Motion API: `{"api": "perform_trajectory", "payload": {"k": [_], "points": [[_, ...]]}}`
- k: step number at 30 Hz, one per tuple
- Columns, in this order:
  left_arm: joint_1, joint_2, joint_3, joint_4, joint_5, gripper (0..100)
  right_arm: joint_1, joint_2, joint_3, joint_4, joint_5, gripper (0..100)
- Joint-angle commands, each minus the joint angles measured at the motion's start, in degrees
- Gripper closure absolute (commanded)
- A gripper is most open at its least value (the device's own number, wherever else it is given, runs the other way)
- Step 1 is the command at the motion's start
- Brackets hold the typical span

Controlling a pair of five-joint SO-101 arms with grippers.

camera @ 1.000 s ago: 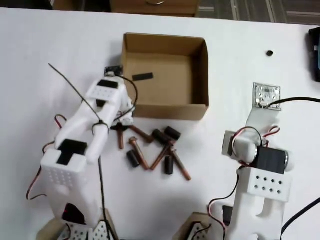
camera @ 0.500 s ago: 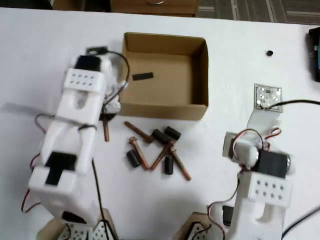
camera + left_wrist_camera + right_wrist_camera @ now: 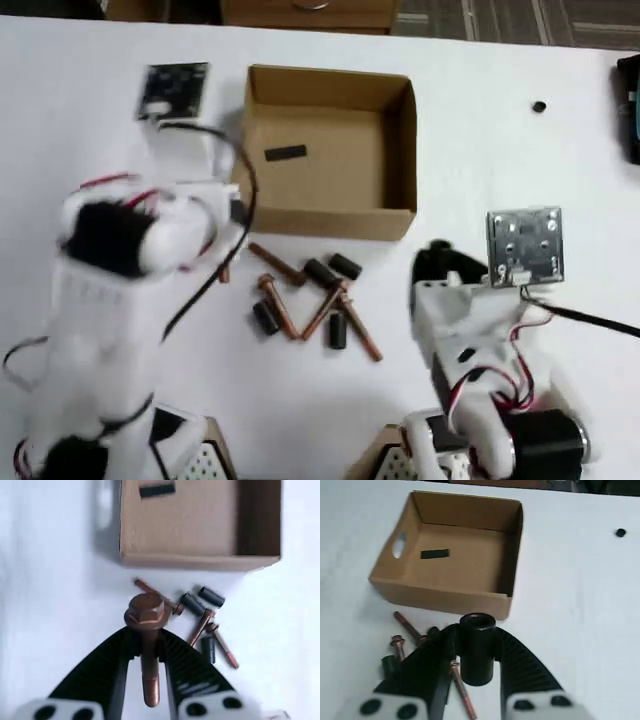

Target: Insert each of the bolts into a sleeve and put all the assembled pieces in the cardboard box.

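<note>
At nine o'clock from the loose bolts and sleeves (image 3: pixel 318 272), the left claw (image 3: pixel 146 634) pinches a copper bolt (image 3: pixel 145 611) by its shank. That pile lies on the bench (image 3: pixel 480 130), the cardboard box (image 3: pixel 330 218) at its twelve o'clock. At three o'clock, the right claw (image 3: pixel 476 632) pinches a black sleeve (image 3: pixel 477 665), bore showing. Mating is in hand; next, I judge, shank must line up with bore. No lettering is legible.

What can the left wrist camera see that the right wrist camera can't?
Left wrist view: the left tool clamped on a copper bolt. Right wrist view: the right tool gripping a black sleeve, and a small black piece far off on the table. Both: the cardboard box with a black strip inside, and loose bolts and sleeves before it.
</note>
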Motion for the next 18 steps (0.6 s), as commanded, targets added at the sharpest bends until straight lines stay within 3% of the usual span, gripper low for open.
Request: {"api": "perform_trajectory", "payload": {"k": [1, 5, 10, 18], "points": [[1.5, -6.0, 0.0, -4.0, -0.1, 98, -10.2, -1.2, -0.2, -0.2, -6.3, 97.8], [2.4, -7.9, 0.0, -7.5, -0.1, 98, -22.4, -1.3, 8.9, -4.9, -8.7, 97.8], [2.0, -7.9, 1.9, -8.5, -1.6, 98, -25.0, -1.3, 16.0, -15.2, -8.9, 97.8], [-0.9, -9.7, 6.5, -16.8, -2.5, 98, -33.4, -1.1, 23.1, -33.2, -8.5, 97.8]]}}
